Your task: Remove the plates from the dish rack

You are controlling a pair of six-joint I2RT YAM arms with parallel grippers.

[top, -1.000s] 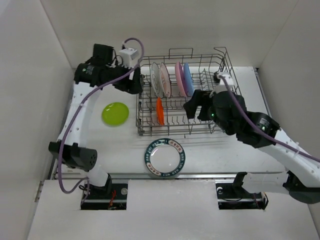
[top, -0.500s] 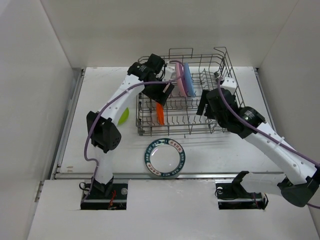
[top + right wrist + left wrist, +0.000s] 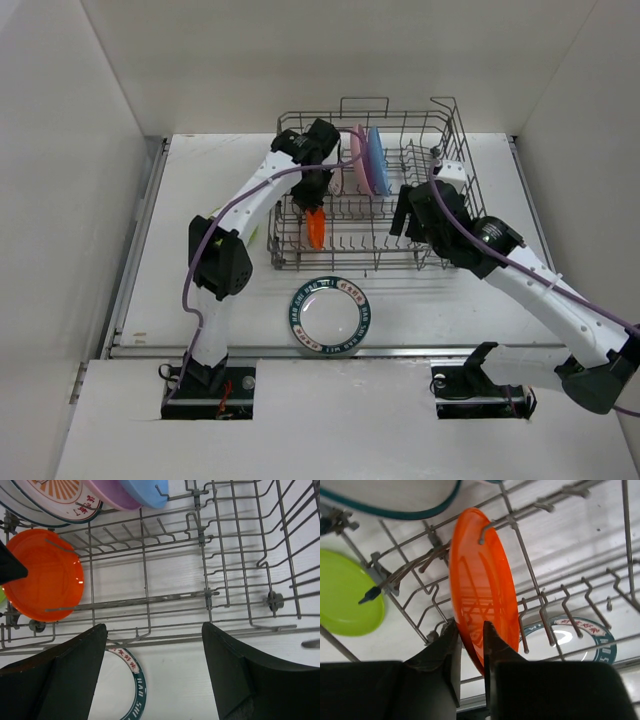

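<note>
White walls (image 3: 70,180) box you in on the left, back and right of the table (image 3: 480,300). The widest bare stretches lie right of the rack and along the near edge, either side of the teal-rimmed plate (image 3: 330,317). The dish rack (image 3: 380,215) sits toward the back, roughly centred, its rear rail near the back wall. Your left arm reaches in over its left end, and your right arm comes in over its right front corner.

Inside the rack, the back row holds two patterned plates (image 3: 57,495), a pink plate (image 3: 358,160) and a blue plate (image 3: 376,158), all upright on edge and close together. The orange plate (image 3: 482,600) stands by itself between tines in the front-left part. The right half is bare wire and tines.

On the table, the teal-rimmed plate lies flat just in front of the rack. The lime green plate (image 3: 345,600) lies flat just left of the rack.

Your left gripper (image 3: 470,630) is clamped on the orange plate's rim, one finger on each face. Your right gripper (image 3: 154,627) is spread wide, holding nothing, above the rack's front rail.
</note>
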